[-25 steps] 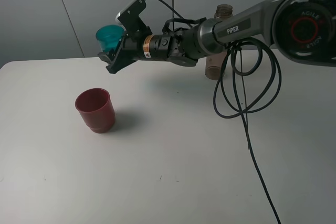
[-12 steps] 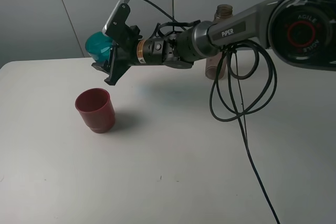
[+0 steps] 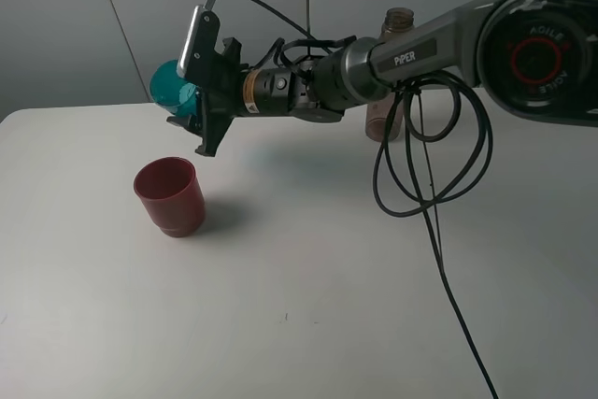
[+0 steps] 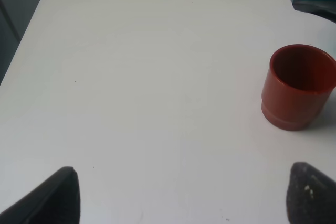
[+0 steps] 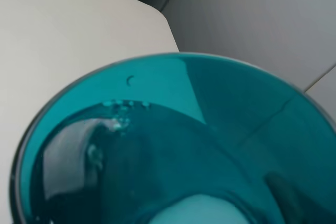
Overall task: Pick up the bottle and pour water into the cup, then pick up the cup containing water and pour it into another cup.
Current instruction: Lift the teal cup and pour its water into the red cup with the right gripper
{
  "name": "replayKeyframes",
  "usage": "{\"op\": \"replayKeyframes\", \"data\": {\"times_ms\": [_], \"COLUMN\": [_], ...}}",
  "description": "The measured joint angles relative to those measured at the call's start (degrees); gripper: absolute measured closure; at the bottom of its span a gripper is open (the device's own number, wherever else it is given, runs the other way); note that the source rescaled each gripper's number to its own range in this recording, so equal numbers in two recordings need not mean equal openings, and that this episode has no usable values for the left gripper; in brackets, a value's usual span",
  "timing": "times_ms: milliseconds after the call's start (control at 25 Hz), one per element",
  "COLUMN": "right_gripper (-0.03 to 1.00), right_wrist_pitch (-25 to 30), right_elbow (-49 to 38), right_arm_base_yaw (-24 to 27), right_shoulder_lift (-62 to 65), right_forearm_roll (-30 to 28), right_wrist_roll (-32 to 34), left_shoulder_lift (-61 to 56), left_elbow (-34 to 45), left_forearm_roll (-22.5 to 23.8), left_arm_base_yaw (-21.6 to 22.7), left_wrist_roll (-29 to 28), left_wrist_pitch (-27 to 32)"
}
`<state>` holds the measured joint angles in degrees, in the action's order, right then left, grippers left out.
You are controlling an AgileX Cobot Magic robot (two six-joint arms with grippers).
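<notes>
Red cup (image 3: 169, 195) open from above; bottle (image 3: 399, 20) stands well apart

Teal cup (image 3: 168, 89) tilted aloft; red cup (image 3: 170, 195), bottle (image 3: 400, 18) upright.

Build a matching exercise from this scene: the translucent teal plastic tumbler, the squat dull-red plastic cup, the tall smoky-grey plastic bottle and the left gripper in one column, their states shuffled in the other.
Column one
1. translucent teal plastic tumbler
2. squat dull-red plastic cup
3. tall smoky-grey plastic bottle
4. left gripper

Column two
A. upright on the white table, nothing touching it
B. open, holding nothing
C. tipped in the air, clamped in the right gripper
D. upright at the back, partly hidden by the right arm

Pairs: 1-C, 2-A, 3-D, 4-B
</notes>
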<state>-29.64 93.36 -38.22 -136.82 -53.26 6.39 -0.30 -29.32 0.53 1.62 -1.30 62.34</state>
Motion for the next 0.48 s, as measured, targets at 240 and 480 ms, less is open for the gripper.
{"op": "replayKeyframes", "data": {"times_ms": [240, 480], "right_gripper": [0.90, 0.90], "right_wrist_pitch": [-1.4, -2.5], "right_elbow": [0.0, 0.0], "right_arm_base_yaw": [0.0, -0.5], "right_shoulder_lift": [0.0, 0.0], "right_forearm_roll": [0.0, 0.0], "right_wrist_roll": [-5.8, -12.6], "left_shoulder_lift": [0.0, 0.0], "left_elbow": [0.0, 0.0], "left_forearm_roll": [0.0, 0.0], "left_arm_base_yaw": [0.0, 0.0], "left_wrist_roll": [0.0, 0.0], "left_wrist_pitch": [0.0, 0.0]}}
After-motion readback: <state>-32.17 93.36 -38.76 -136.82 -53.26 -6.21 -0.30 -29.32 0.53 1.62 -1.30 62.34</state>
